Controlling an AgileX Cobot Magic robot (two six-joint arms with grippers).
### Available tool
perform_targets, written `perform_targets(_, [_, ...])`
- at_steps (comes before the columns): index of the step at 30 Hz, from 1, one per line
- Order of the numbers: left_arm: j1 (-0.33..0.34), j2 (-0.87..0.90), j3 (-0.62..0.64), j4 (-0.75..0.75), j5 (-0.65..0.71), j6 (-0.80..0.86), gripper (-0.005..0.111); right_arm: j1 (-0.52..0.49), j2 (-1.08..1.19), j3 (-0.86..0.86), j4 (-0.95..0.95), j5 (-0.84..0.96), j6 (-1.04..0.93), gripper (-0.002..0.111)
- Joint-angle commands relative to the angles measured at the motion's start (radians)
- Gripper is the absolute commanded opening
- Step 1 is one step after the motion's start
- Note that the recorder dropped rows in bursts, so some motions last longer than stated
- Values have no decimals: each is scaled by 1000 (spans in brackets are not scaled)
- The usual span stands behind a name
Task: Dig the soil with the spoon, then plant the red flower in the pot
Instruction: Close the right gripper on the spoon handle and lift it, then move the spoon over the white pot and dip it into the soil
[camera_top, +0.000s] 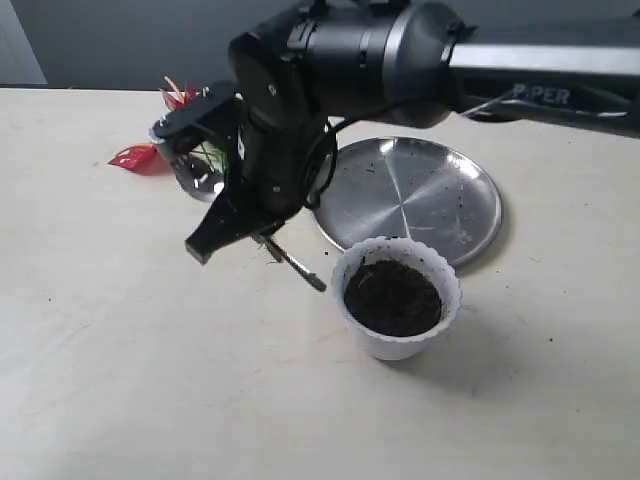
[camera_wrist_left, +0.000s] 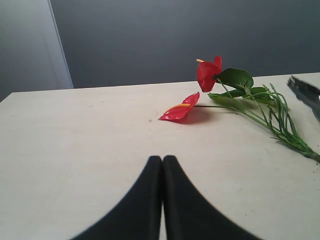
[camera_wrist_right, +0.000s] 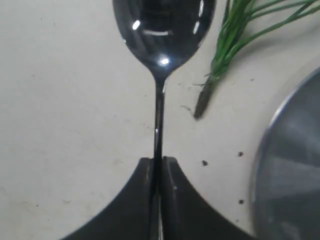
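Note:
The white scalloped pot (camera_top: 398, 347) stands at the table's front centre, filled with dark soil (camera_top: 392, 297). My right gripper (camera_wrist_right: 160, 161) is shut on the thin handle of the silver spoon (camera_wrist_right: 161, 30), left of the pot and above the table. Its shiny bowl is empty, and the handle's tail (camera_top: 298, 268) pokes out toward the pot. The red flower (camera_wrist_left: 207, 75) lies flat on the table, its blooms (camera_top: 135, 155) at the far left and its green stems (camera_wrist_right: 225, 55) ending beside the spoon. My left gripper (camera_wrist_left: 162, 159) is shut and empty, well away from the blooms.
The round steel plate (camera_top: 420, 190) lies behind the pot, dotted with soil crumbs; its rim (camera_wrist_right: 272, 150) is close to the right gripper. My right arm (camera_top: 330, 60) crosses over the table from the right. A grey wall runs behind the table.

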Motion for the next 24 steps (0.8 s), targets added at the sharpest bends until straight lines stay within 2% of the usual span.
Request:
perform_targets(1, [-2,-2,0,3,-1,-2,0,-5,-77,-79,-203,120,-29,-1])
perform_targets(4, [-2,-2,0,3,-1,-2,0,-5,-160,-73,-298,282,-156,-1])
perform_targets(8, [-2,-2,0,3,-1,-2,0,-5,-321,55,-309,298,-427,-1])
perform_targets(10, [-2,-2,0,3,-1,-2,0,-5,-392,150,-368,298,-444,-1])
perform_targets(12, [-2,-2,0,3,-1,-2,0,-5,-458,273,-499,298,-446,-1])
perform_targets(14, [-2,-2,0,3,-1,-2,0,-5,-492,390,-714,298,-378,-1])
perform_targets(16, [-2,-2,0,3,-1,-2,0,-5,-499,466,-823,298,-300,-1])
perform_targets(17, [-2,-2,0,3,-1,-2,0,-5,-501,521,-860,298,-227,-1])
perform_targets(19, [-2,-2,0,3,-1,-2,0,-2,-499,598,-862,298,-202,-1])
perform_targets(21, [-2,-2,0,3,-1,-2,0,31,-499,688,-969,298,-118,-1])
perform_targets(22, [-2,-2,0,3,-1,-2,0,70,-499,752,-1110,298,-80,-1])
perform_targets(24, [-2,-2,0,3,-1,-2,0,131,-499,830,-1260,298,-72,-1])
